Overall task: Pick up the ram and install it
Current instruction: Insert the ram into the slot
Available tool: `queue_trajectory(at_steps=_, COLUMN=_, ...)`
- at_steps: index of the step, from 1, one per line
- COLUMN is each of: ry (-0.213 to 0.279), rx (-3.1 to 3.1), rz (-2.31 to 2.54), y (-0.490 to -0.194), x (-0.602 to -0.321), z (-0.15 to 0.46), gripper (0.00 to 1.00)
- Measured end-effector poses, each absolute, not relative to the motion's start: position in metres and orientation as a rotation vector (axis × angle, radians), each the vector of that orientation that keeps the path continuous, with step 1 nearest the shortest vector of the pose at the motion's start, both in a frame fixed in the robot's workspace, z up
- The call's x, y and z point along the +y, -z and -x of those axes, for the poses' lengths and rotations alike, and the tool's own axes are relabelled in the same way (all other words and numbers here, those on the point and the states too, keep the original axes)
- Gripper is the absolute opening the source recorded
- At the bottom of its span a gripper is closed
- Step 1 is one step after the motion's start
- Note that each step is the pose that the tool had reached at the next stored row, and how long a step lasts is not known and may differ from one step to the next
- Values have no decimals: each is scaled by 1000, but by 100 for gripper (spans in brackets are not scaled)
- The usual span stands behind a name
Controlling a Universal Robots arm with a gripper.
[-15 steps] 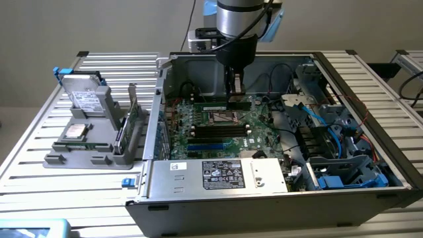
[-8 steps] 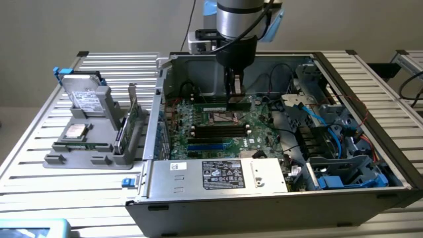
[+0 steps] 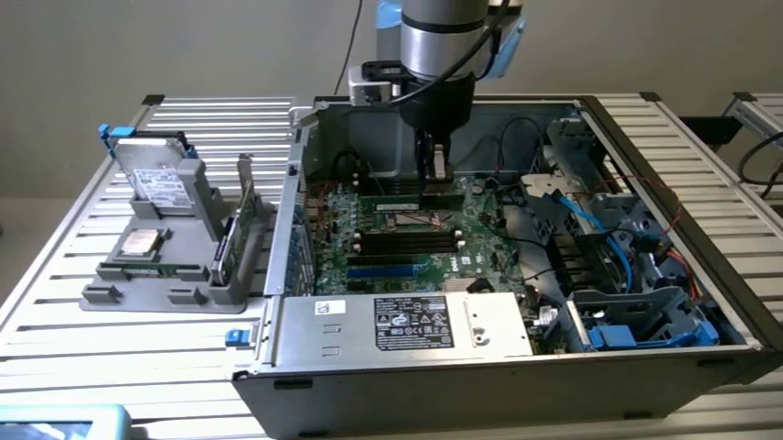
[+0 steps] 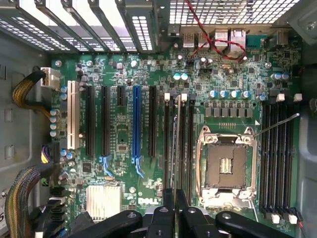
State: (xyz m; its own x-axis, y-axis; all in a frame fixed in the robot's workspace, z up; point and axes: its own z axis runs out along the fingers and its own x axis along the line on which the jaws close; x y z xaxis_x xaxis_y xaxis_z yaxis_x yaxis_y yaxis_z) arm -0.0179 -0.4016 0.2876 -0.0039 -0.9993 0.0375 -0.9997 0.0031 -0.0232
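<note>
Green ram (image 4: 173,148) is being pinched by the narrow gripper (image 4: 174,210), sitting by the black slots (image 4: 191,139), with case walls (image 3: 293,211) standing around on the slatted table (image 3: 123,359).

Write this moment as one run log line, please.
phase: install | jaws: shut on ram | place: inside case, over slots beside CPU socket | seated: cannot tell

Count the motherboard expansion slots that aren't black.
2. A white slot sits nearest the yellow-sleeved cables; a blue slot lies among black slots, closer to the CPU socket. The pincer may hide more.
</note>
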Motion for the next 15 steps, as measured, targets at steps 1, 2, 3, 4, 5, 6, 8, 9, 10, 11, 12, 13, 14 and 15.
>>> queue_trajectory(at_steps=1, ry=-69, rx=-2217, rz=-2209, y=-287, x=-402, z=18, gripper=13)
queue_trajectory(at_steps=2, ry=-71, rx=-2216, rz=-2208, y=-286, x=-402, z=18, gripper=13)
queue_trajectory(at_steps=3, ry=-74, rx=-2214, rz=-2207, y=-285, x=-402, z=17, gripper=13)
queue_trajectory(at_steps=4, ry=-77, rx=-2213, rz=-2206, y=-284, x=-402, z=17, gripper=13)
queue_trajectory(at_steps=5, ry=-80, rx=-2211, rz=-2204, y=-283, x=-402, z=17, gripper=13)
queue_trajectory(at_steps=6, ry=-84, rx=-2209, rz=-2202, y=-282, x=-402, z=16, gripper=13)
queue_trajectory(at_steps=8, ry=-88, rx=-2207, rz=-2200, y=-280, x=-402, z=16, gripper=13)
queue_trajectory(at_steps=9, ry=-88, rx=-2206, rz=-2201, y=-278, x=-402, z=16, gripper=13)
queue_trajectory(at_steps=10, ry=-88, rx=-2204, rz=-2204, y=-277, x=-402, z=16, gripper=13)
queue_trajectory(at_steps=11, ry=-88, rx=-2200, rz=-2207, y=-276, x=-402, z=16, gripper=13)
queue_trajectory(at_steps=12, ry=-88, rx=-2196, rz=-2212, y=-276, x=-402, z=16, gripper=13)
queue_trajectory(at_steps=13, ry=-89, rx=-2192, rz=-2216, y=-275, x=-402, z=16, gripper=13)
queue_trajectory(at_steps=14, ry=-89, rx=-2188, rz=-2220, y=-275, x=-402, z=16, gripper=13)
queue_trajectory(at_steps=15, ry=-89, rx=-2184, rz=-2224, y=-274, x=-402, z=16, gripper=13)
